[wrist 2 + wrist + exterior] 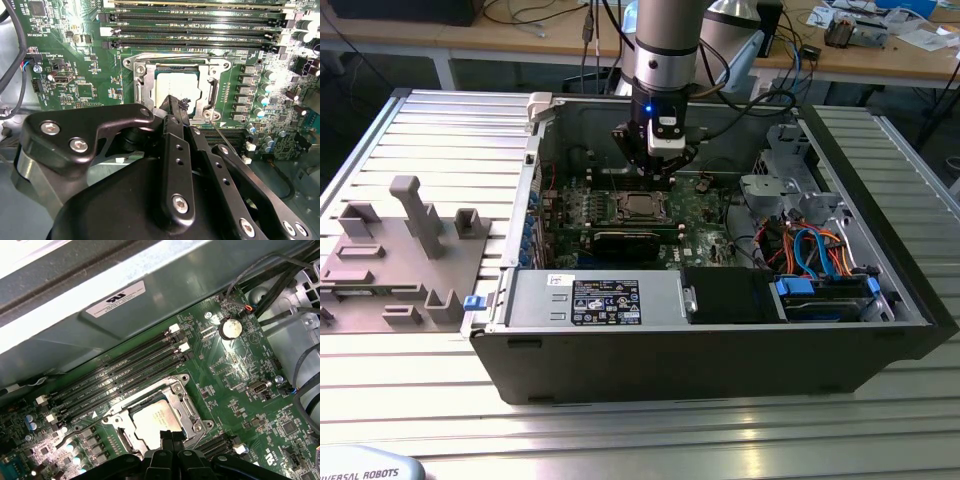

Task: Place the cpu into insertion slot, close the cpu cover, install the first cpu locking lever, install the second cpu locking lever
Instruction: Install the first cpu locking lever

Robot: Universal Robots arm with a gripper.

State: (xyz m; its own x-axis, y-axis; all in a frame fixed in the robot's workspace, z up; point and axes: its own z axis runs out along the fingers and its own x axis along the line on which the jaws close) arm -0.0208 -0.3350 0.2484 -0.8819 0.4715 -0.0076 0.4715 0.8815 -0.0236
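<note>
One small flat chip is the whole business here: the cpu point(176, 84) lies seated in the insertion slot point(638, 206) on the green motherboard point(75, 50), its grey metal top showing through the square window of the cpu cover point(145, 82), which looks to be down over it. I judge the chip light, rigid and fragile on its underside, best taken by its edges only. The cover is thin springy sheet metal, safe to press on its frame but not on the chip. One locking lever point(75, 432), a thin stiff wire rod, stands out beside the socket and looks unlatched; such a rod would want pushing near its bent end, and it could slip off smooth fingers. The gripper point(173, 106) hangs right at the socket's edge, its fingers drawn narrow, close together with nothing between them, their tip at or just above the cover's rim; I cannot tell whether it touches. As for containers, the open computer case point(720, 350) on the ribbed counter point(420, 420) holds the board, empty memory slots point(190, 25), a black card and a drive bay point(820, 290) with blue and orange cables.
</note>
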